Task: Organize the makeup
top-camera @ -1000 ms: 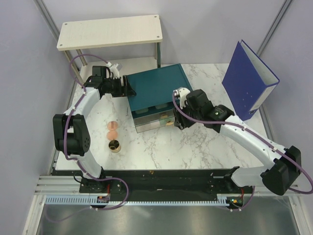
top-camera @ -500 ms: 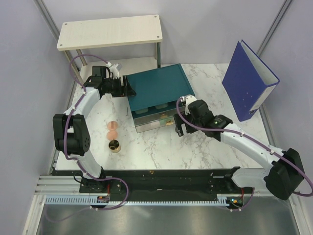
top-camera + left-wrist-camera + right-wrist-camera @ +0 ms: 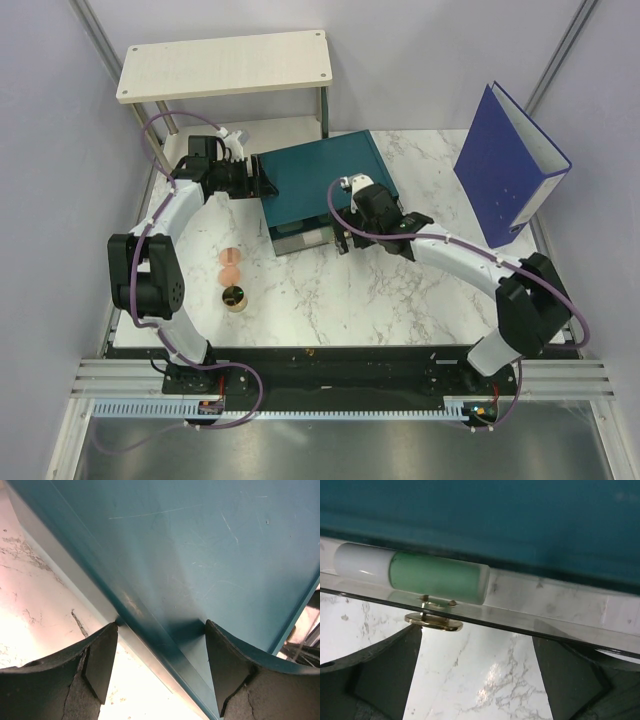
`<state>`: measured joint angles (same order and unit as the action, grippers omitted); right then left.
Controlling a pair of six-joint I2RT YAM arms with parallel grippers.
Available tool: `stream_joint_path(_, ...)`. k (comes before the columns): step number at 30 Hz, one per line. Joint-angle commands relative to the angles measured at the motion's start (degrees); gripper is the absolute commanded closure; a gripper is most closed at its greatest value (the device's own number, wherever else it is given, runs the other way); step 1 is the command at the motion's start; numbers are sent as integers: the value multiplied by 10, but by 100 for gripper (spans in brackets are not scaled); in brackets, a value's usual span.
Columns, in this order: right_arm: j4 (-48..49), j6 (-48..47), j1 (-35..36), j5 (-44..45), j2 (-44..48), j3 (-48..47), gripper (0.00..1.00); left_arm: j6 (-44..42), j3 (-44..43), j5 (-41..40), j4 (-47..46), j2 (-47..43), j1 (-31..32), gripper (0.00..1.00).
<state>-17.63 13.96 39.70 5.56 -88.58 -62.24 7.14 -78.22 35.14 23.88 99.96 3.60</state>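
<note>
Two peach-pink discs (image 3: 230, 265) and a gold-rimmed dark pot (image 3: 235, 297) lie on the marble left of the teal drawer box (image 3: 325, 180). The mint-green tube (image 3: 437, 577) with a white cap lies inside the box's clear drawer (image 3: 545, 630), behind its gold handle (image 3: 434, 621). My right gripper (image 3: 342, 238) (image 3: 477, 677) is open and empty right at the drawer front, with the handle by its left finger. My left gripper (image 3: 262, 182) (image 3: 160, 650) is open, its fingers astride the box's left edge. The tan stick is out of view.
A blue ring binder (image 3: 510, 165) stands at the right. A light wooden shelf (image 3: 225, 65) stands at the back left, behind the box. The marble table (image 3: 330, 300) runs forward to the arm bases.
My right gripper has moved left and back toward the box. The clear drawer has slid further in. The left arm has stayed put.
</note>
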Motion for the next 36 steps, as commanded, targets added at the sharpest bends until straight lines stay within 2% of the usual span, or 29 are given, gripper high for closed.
stream_joint_path(1,79,-33,-2,23,-54,-98,2,-48,32,-15,74,16,11,23)
stream_joint_path(5,80,-45,-6,32,-118,-156,2,-48,35,-14,75,12,11,23)
stream_joint_path(9,65,-42,-7,13,-123,-183,2,-52,37,-17,78,8,11,23)
stream_joint_path(18,48,-15,-6,-8,16,-33,2,-55,37,-27,80,7,11,23)
stream_joint_path(21,62,24,-14,-4,66,33,2,-57,34,-24,81,10,11,23)
stream_joint_path(25,133,145,-68,-44,125,119,2,-58,27,-17,85,19,11,22)
stream_joint_path(26,151,200,-94,-54,144,138,2,-57,26,-15,86,22,10,22)
stream_joint_path(28,223,250,-113,-104,156,192,2,-55,25,-9,86,24,11,22)
stream_joint_path(32,348,422,-157,-171,140,272,2,-55,24,-8,86,31,11,22)
stream_joint_path(36,523,553,-161,-198,98,352,2,-55,20,-4,85,34,11,22)
